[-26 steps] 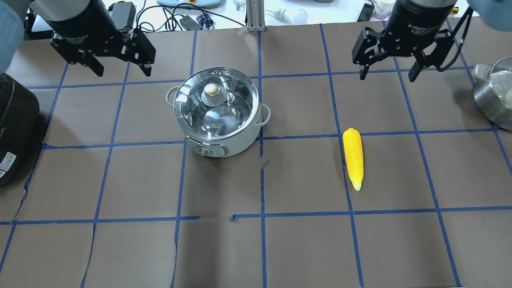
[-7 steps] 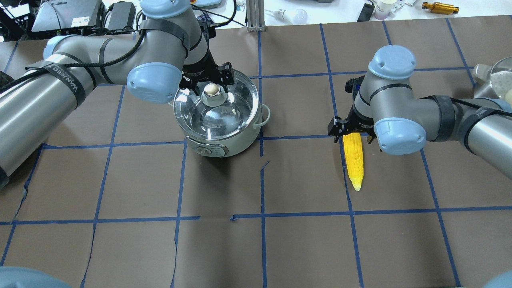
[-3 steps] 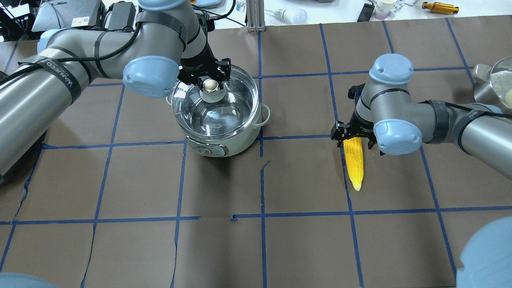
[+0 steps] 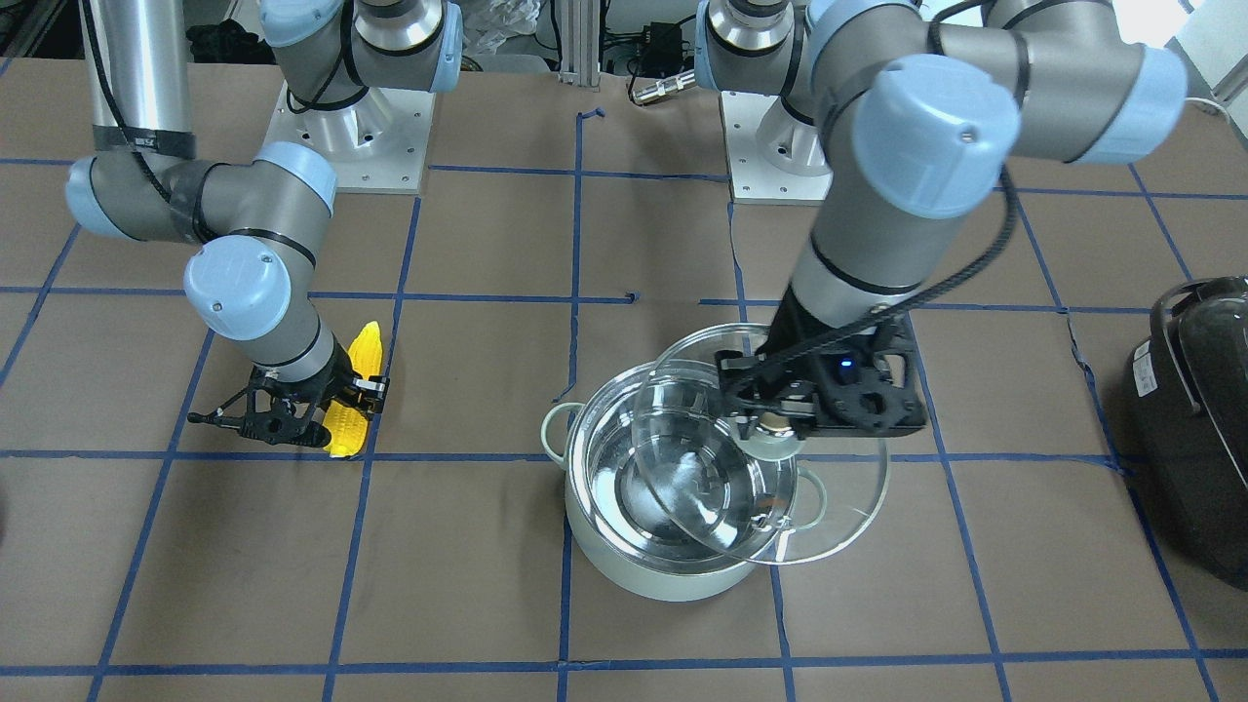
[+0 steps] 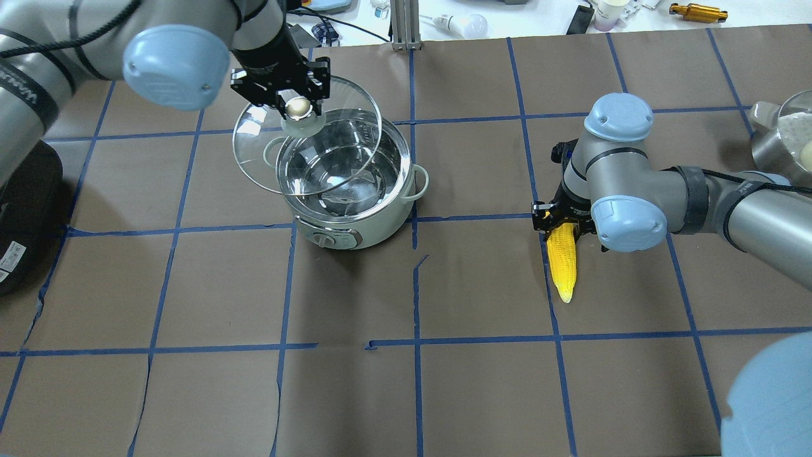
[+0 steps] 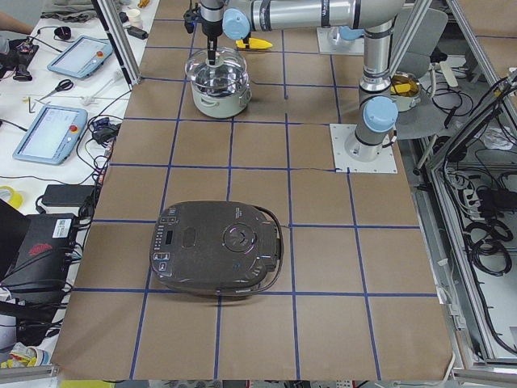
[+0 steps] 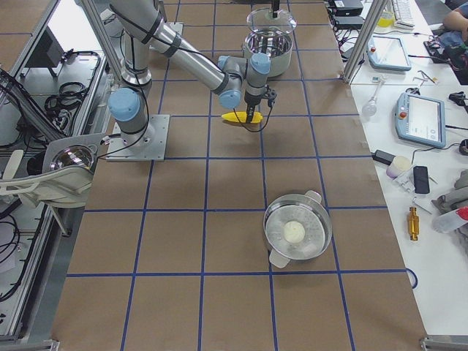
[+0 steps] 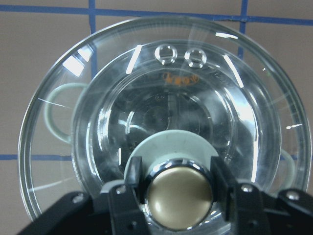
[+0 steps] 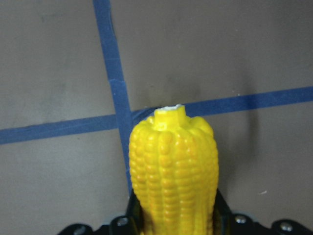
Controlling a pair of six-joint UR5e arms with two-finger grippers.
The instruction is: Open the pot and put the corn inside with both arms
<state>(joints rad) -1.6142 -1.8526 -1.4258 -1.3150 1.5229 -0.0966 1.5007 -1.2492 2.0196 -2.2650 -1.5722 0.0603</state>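
Brown table [image 4: 468, 604], blue tape grid. Front view: left tool [image 4: 777, 421] clamped on the knob [image 4: 773, 430], lid [image 4: 848, 507] lifted, tilted, overhanging the pot [image 4: 663, 580] rim. Overhead: pot mid-table, partly uncovered. Right tool [image 5: 561, 227] is closing around the corn [image 5: 563, 266] at its thick end, cob lying on the table. Wrist views: left tool closed tight on its item, right one still closing.

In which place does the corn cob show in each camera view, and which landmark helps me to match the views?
Exterior front-facing: corn at middle left.
Overhead exterior: corn right of centre.
Exterior left: corn small, at top centre, beyond the pot.
Exterior right: corn at upper centre.
Left wrist: not in it; only the lid and pot show.
Right wrist: corn at bottom centre, large.
Shared landmark: the mint-green pot.
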